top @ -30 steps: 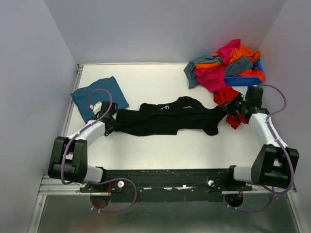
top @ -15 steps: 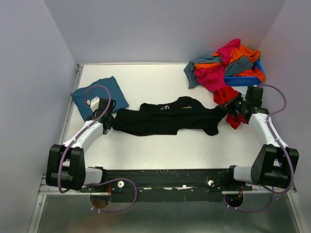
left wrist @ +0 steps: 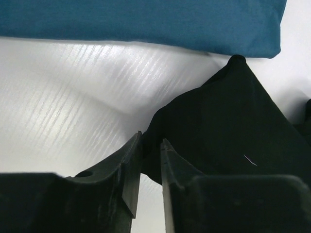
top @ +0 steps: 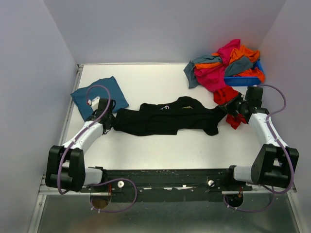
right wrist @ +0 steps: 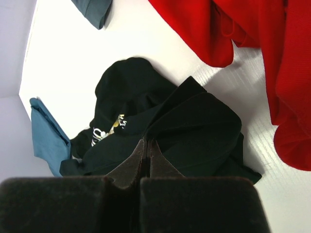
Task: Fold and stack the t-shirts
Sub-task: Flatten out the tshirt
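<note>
A black t-shirt (top: 165,121) lies stretched sideways across the middle of the table (top: 155,82), bunched and rumpled, with a pale print showing near its upper edge. The left pincer (left wrist: 150,141) sits low at the shirt's left end. Its fingers (left wrist: 130,167) stand a narrow slit apart with the black cloth's edge right at the tips; whether any cloth is nipped between them cannot be told. The right pincer (right wrist: 146,141) is at the shirt's right end, pressed together and pinching a raised fold of the black cloth, whose creases run up to its tips. A folded teal-blue t-shirt (top: 99,97) lies flat near the table's left edge, just beyond the left pincer; in the left wrist view its corner sits close to the tip of the black cloth. A red t-shirt (top: 224,95) lies beneath the right pincer, showing on its far and near sides. Behind it, in the far right corner, a heap of t-shirts (top: 223,65) in magenta, orange and grey-blue spills over a small blue bin (top: 243,80).
</note>
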Action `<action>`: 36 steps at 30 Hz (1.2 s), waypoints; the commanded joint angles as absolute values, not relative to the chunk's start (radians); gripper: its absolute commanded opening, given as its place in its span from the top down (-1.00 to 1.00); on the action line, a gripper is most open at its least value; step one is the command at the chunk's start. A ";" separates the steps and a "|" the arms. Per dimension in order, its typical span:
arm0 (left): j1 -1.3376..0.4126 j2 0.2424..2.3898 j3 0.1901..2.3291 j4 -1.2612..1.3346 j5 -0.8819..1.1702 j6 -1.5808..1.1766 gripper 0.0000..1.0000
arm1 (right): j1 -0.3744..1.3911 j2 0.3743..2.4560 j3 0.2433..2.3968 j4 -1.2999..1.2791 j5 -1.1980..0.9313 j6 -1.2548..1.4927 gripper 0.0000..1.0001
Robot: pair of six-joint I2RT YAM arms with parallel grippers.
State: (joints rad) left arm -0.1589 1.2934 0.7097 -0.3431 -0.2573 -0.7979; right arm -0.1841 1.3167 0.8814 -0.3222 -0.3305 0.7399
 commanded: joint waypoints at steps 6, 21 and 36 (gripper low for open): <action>-0.155 1.345 0.695 -0.305 -0.216 -0.801 0.21 | -0.181 1.327 0.877 -0.308 -0.341 0.724 0.99; -0.143 1.290 0.839 -0.408 -0.235 -0.772 1.00 | -0.179 1.339 0.949 -0.350 -0.351 0.713 0.99; -0.049 1.390 1.719 -0.762 -0.183 -0.667 1.00 | -0.181 1.406 1.489 -0.639 -0.451 0.680 0.99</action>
State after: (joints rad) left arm -0.0956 1.3228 1.4918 -0.6201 -0.2260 -0.7101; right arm -0.1825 1.3617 1.3117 -0.5289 -0.3672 0.7036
